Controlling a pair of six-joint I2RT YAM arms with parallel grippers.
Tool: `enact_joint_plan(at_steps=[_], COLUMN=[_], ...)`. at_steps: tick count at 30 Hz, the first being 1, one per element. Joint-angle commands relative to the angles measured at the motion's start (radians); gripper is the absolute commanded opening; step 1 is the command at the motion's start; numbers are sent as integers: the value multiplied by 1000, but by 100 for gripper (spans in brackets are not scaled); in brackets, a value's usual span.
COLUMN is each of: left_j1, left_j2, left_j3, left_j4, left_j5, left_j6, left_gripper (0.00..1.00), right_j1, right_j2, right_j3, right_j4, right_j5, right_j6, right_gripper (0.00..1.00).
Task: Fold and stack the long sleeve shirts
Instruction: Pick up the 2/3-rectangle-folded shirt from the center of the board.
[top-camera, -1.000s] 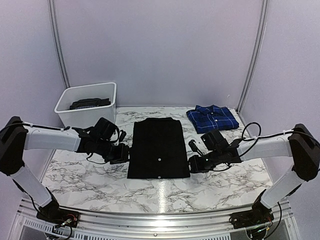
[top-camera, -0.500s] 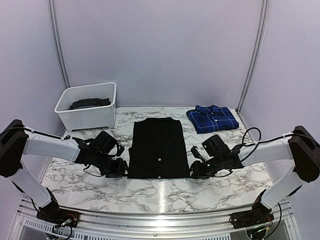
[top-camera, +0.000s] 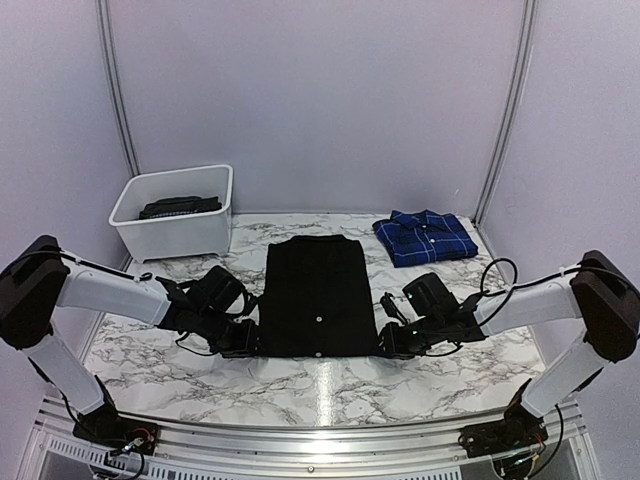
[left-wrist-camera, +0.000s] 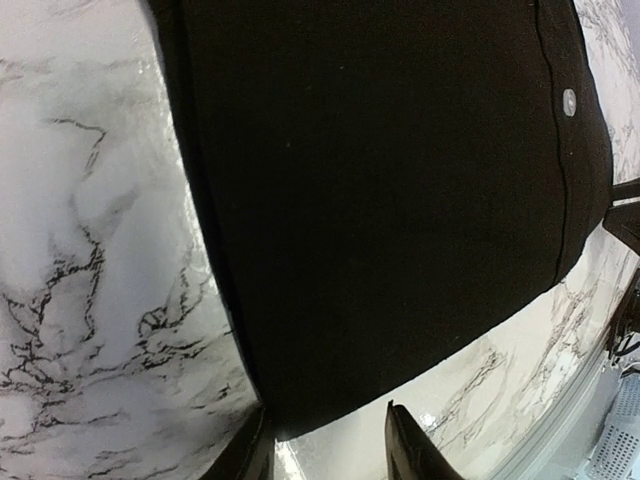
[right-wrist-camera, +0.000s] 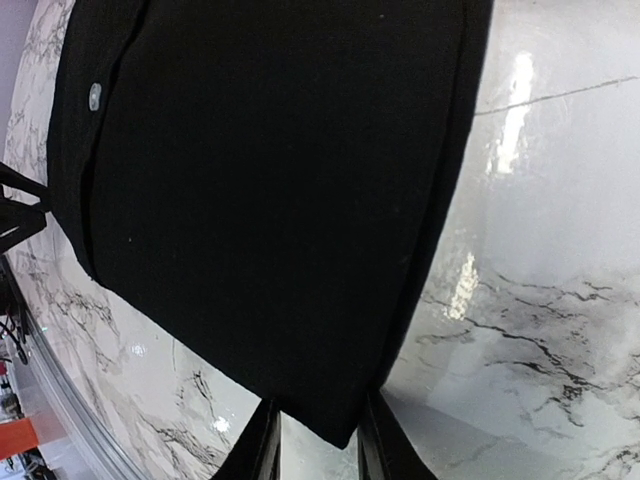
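Slid down to the near corners since a second ago, and narrowed both jaws too. Now straddling the black shirt's (top-camera: 317, 295) near-left corner with the left gripper (left-wrist-camera: 330, 450), partly open, nothing pinched. Same deal for the right gripper (right-wrist-camera: 318, 445) at the near-right corner, gap tighter. Got that shirt lying flat mid-table (top-camera: 320, 390). Further back: folded plaid shirt (top-camera: 425, 237) on the right, white bin (top-camera: 170, 238) on the left.

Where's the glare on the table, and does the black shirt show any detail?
Top external: a bright streak on the table below the black shirt, which looks nearly featureless. Right wrist: glare streaks on the table right of the shirt. Left wrist: marble softly blurred.
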Motion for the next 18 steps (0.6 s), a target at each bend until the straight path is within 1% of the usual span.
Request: enact_joint_plan(at_steps=[1, 5, 7, 9, 11, 15, 18], left_j1=[-10, -12, -12, -12, -12, -22, -50], left_j2=[45, 43, 35, 24, 10, -33, -82], left_j3=[6, 13, 18, 22, 23, 2, -19], left_j4=[-20, -6, 3, 9, 10, 5, -18], left_j5=[-11, -11, -18, -23, -22, -9, -12], left_j6=[-24, -48, -67, -79, -82, -82, -85], left_gripper=[37, 25, 15, 7, 0, 0, 0], right_j1=[10, 9, 11, 12, 16, 57, 102], right_j2=[17, 1, -8, -20, -40, -96, -146], right_j3=[-12, -5, -1, 2, 2, -5, -15], right_j4=[33, 42, 45, 46, 46, 13, -26], right_j5=[-1, 14, 21, 30, 39, 67, 90], right_j6=[15, 15, 11, 11, 8, 6, 16], right_gripper=[23, 13, 7, 0, 0, 0, 0])
